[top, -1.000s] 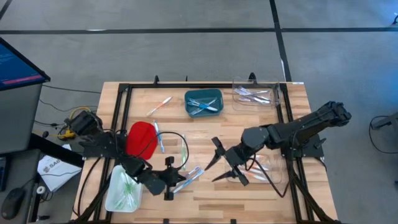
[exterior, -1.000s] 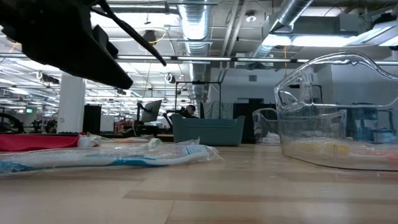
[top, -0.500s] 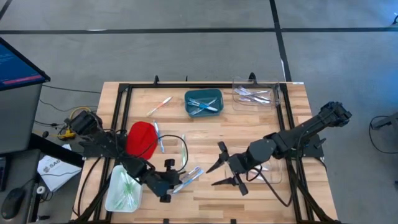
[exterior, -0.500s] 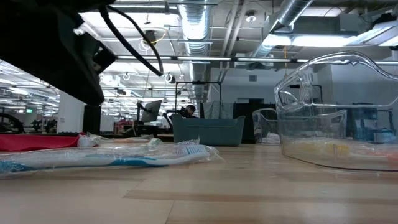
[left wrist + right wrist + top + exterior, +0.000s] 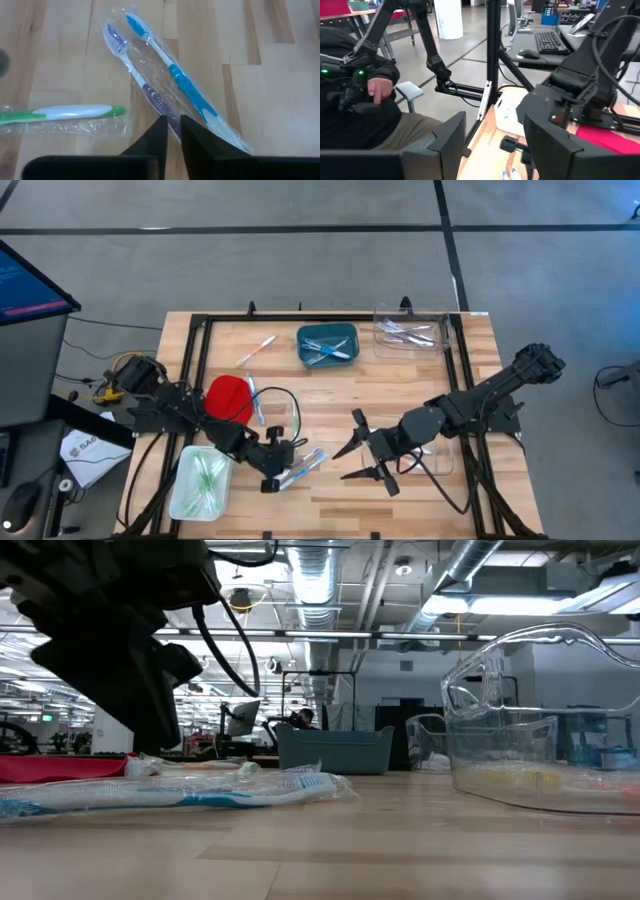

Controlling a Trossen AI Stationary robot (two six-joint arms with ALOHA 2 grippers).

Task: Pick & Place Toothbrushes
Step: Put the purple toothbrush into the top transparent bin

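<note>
Left gripper (image 5: 171,131) jaws a narrow slit, holding nothing, poised just over purple toothbrush (image 5: 141,86) handle; blue toothbrush (image 5: 176,80) beside it on table (image 5: 280,75). Right gripper (image 5: 362,450) jaws wide, empty, well apart.

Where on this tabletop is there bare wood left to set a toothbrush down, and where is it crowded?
Bare wood lies at mid-table between the teal bin and the right gripper, and along the near edge below both grippers. It is crowded around the left gripper: wrapped toothbrushes, the red tray, a black cable and the pale green-filled tray.
</note>
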